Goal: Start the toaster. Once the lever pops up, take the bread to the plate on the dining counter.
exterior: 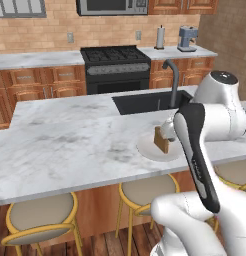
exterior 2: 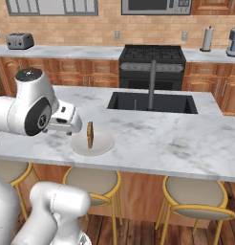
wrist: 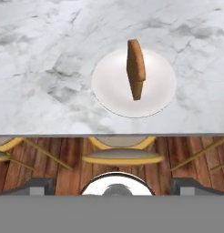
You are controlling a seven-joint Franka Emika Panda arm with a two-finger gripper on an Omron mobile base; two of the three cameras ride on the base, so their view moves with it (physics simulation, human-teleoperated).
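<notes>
My claw (wrist: 112,184) is spread full wide and empty, nothing between the tips. It hangs above the near edge of the dining counter (wrist: 50,54), looking straight down.

The bread (wrist: 135,68) stands upright on its edge in the middle of the plate (wrist: 109,84), apart from my fingers. From the right base view the slice (exterior 2: 90,134) stands on the plate (exterior 2: 102,143) just beside my hand; the left base view shows the same, bread (exterior: 161,139) on the plate (exterior: 147,150) near the counter's stool side.

Judgement: the delivery looks done, so the step in hand is backing off clean. To do it well: lift straight away from the plate before swinging sideways, and keep the tips wide so nothing clips the slice. It's balanced on a thin edge and I'd expect a light brush to topple it, possibly off the plate.

Pose: forearm reaches over the counter edge, wrist bent so the hand faces down at the plate, elbow high on my side of the island. The toaster (exterior 2: 20,40) sits far off on the back counter.
</notes>
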